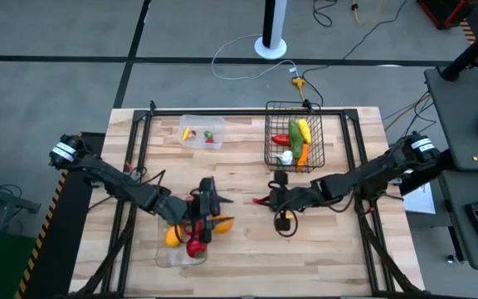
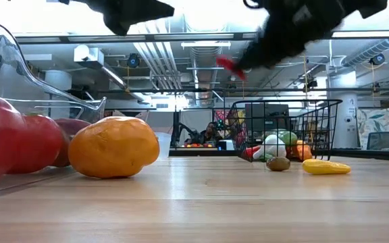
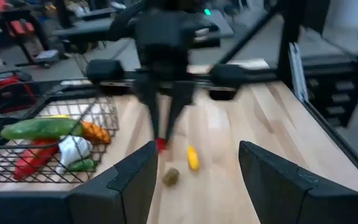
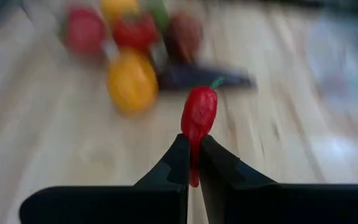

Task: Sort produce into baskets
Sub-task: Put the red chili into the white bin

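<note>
Wooden bench (image 1: 247,249): mid-bench, the right gripper (image 4: 193,163) pinches a red chili pepper (image 4: 198,117) aloft; the left gripper (image 3: 194,168) hangs open over produce near the front edge.

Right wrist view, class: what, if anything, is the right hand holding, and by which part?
The right hand is shut on a small red pepper, pinching its narrow tip; the green stem end points away. The left hand holds nothing.

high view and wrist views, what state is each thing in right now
right claw: shut on red chili pepper, lifted off table
left claw: open, empty
wire basket: upright, holding produce
small tub: upright, few pieces inside
yellow pepper: resting on table
</note>
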You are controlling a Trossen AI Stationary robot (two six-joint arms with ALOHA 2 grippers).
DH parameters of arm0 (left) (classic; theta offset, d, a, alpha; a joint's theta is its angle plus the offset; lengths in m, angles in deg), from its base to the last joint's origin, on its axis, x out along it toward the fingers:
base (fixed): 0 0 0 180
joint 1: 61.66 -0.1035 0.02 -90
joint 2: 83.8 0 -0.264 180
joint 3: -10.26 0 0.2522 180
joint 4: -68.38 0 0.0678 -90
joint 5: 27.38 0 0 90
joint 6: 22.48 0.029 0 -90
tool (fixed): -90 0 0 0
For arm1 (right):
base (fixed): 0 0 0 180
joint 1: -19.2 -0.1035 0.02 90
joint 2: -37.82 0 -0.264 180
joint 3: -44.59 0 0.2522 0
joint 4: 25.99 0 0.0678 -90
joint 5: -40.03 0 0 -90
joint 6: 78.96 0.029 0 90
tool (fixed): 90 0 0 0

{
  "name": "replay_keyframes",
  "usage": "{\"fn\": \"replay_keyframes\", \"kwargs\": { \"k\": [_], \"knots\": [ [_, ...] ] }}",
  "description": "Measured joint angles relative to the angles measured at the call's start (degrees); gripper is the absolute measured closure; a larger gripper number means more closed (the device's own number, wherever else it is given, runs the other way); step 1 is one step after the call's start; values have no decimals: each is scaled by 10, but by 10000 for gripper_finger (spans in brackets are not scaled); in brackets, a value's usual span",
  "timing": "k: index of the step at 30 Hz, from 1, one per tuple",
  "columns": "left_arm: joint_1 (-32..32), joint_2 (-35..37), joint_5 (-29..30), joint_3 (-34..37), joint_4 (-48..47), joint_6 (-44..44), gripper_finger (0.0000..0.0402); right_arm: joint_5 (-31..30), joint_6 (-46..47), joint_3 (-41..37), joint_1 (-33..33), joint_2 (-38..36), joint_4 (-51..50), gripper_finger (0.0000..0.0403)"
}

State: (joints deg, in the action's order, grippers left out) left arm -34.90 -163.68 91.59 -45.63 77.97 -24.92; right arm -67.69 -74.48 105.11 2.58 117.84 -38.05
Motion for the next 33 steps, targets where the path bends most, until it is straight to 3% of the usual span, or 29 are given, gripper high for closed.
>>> {"fn": "replay_keyframes", "kwargs": {
  "k": [6,11,28,33],
  "knots": [
    [-22,0,-16,40,85,-1,194,28,-107,0,0,21,171,390],
    [-29,0,-31,45,117,4,194,37,-166,8,0,31,251,390],
    [-45,-44,-76,2,189,86,196,58,-227,41,0,42,272,390],
    [-45,-50,-76,3,204,97,244,58,-227,40,0,44,269,390]
  ]
}}
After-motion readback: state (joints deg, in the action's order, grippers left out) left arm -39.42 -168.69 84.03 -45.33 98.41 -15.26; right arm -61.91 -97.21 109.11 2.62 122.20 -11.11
